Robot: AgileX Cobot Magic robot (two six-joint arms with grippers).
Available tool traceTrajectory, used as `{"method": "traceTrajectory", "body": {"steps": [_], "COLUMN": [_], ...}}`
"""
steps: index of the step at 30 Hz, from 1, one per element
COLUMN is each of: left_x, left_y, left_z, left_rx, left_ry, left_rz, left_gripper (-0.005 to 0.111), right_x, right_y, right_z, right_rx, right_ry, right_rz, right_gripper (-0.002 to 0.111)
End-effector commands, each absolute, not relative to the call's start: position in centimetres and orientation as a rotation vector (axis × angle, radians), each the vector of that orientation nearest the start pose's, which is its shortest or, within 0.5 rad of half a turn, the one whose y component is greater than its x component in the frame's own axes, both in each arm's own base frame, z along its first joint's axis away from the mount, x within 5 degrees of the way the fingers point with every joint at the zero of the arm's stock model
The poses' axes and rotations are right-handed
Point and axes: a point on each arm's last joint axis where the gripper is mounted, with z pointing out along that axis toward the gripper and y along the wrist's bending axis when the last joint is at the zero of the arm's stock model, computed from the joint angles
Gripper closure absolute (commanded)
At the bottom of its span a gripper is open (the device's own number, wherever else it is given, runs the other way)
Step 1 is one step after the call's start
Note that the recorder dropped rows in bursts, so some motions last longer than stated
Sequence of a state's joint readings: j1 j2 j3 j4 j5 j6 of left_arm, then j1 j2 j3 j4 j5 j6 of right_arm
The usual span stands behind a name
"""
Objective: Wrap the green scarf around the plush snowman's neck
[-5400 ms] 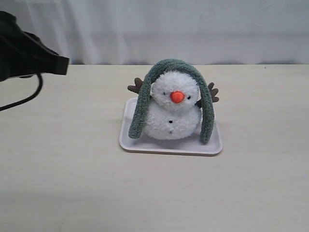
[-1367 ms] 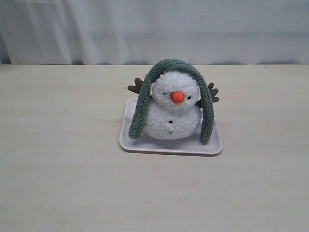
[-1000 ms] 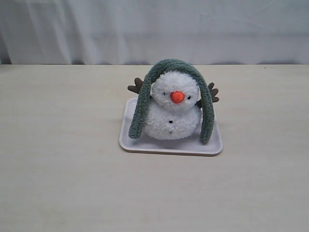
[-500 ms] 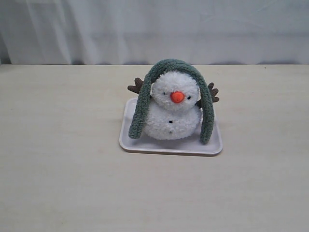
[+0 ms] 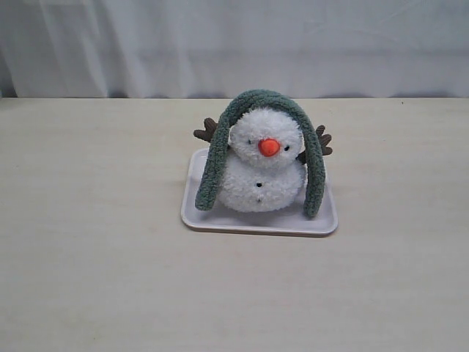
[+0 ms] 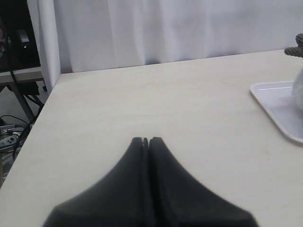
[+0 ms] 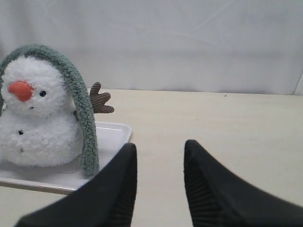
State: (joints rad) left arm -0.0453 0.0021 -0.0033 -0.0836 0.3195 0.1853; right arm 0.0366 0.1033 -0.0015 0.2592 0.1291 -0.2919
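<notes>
The plush snowman (image 5: 261, 165) stands upright on a white tray (image 5: 258, 221) in the middle of the table. The green scarf (image 5: 260, 100) lies draped over the top of its head, and both ends hang down its sides onto the tray. No scarf lies in the snowman's neck crease at the front. Neither gripper shows in the exterior view. My left gripper (image 6: 146, 140) is shut and empty, off to the side of the tray (image 6: 277, 106). My right gripper (image 7: 160, 145) is open and empty, beside the tray's other side, near the snowman (image 7: 35, 118) and the scarf (image 7: 83, 113).
A white curtain (image 5: 234, 44) hangs behind the table's far edge. In the left wrist view the table's side edge (image 6: 35, 123) drops off to a stand and cables (image 6: 12, 132) on the floor. Brown twig arms (image 5: 207, 132) stick out behind the scarf.
The dark arm seen at the upper left several seconds ago has left the exterior view. Over the last second nothing has visibly moved.
</notes>
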Motion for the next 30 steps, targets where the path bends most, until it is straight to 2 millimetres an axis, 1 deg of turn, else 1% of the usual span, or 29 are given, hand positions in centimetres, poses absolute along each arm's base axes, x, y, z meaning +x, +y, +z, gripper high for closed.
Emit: {"method": "traceTrajectory", "body": {"steps": [1,3,5,6,8,10,13,15,16,17,20,23,25,27,30], "left_x": [5.4,5.4,5.4,5.4,5.4,5.4,5.4,5.4,5.4,5.4,5.4,5.4,5.4,5.4,5.4], "left_y": [-0.5,-0.5,-0.5,-0.5,-0.5,-0.5,-0.5,-0.5,-0.5,-0.5,-0.5,-0.5,-0.5,-0.5,-0.5], "left_z": [18.5,18.5,18.5,18.5,18.5,18.4,18.4,18.4,18.4,18.4,18.4,18.4,18.4,18.4,18.4], "left_rx": [0.143,0.143,0.143,0.143,0.143,0.144,0.146,0.146,0.146,0.146,0.146,0.146,0.146,0.146,0.146], "left_ry": [1.792,1.792,1.792,1.792,1.792,1.797,1.798,1.798,1.798,1.798,1.798,1.798,1.798,1.798,1.798], "left_rz": [0.013,0.013,0.013,0.013,0.013,0.013,0.015,0.015,0.015,0.015,0.015,0.015,0.015,0.015,0.015], "left_gripper": [0.107,0.107,0.107,0.107,0.107,0.107,0.107,0.107,0.107,0.107,0.107,0.107,0.107,0.107,0.107], "right_x": [6.5,6.5,6.5,6.5,6.5,6.5,6.5,6.5,6.5,6.4,6.0,5.5,5.4,5.7,6.9], "right_y": [0.4,0.3,0.1,-0.1,-0.3,-0.3,-0.3,-0.2,-0.1,0.0,0.3,0.5,0.7,0.9,1.1], "right_z": [20.1,20.5,21.2,21.5,21.8,21.9,21.9,21.7,22.2,22.7,25.0,28.1,30.0,31.6,33.4], "right_rx": [-0.116,-0.030,0.039,0.116,0.298,0.377,0.380,0.355,0.334,0.319,0.279,0.199,0.169,0.130,0.059], "right_ry": [1.653,1.614,1.536,1.495,1.447,1.416,1.416,1.451,1.460,1.468,1.453,1.436,1.459,1.490,1.593], "right_rz": [-0.024,0.040,0.071,0.130,0.301,0.380,0.384,0.373,0.368,0.368,0.375,0.339,0.342,0.319,0.258], "right_gripper": [0.075,0.075,0.075,0.075,0.077,0.084,0.095,0.101,0.104,0.104,0.104,0.104,0.104,0.104,0.104]}}
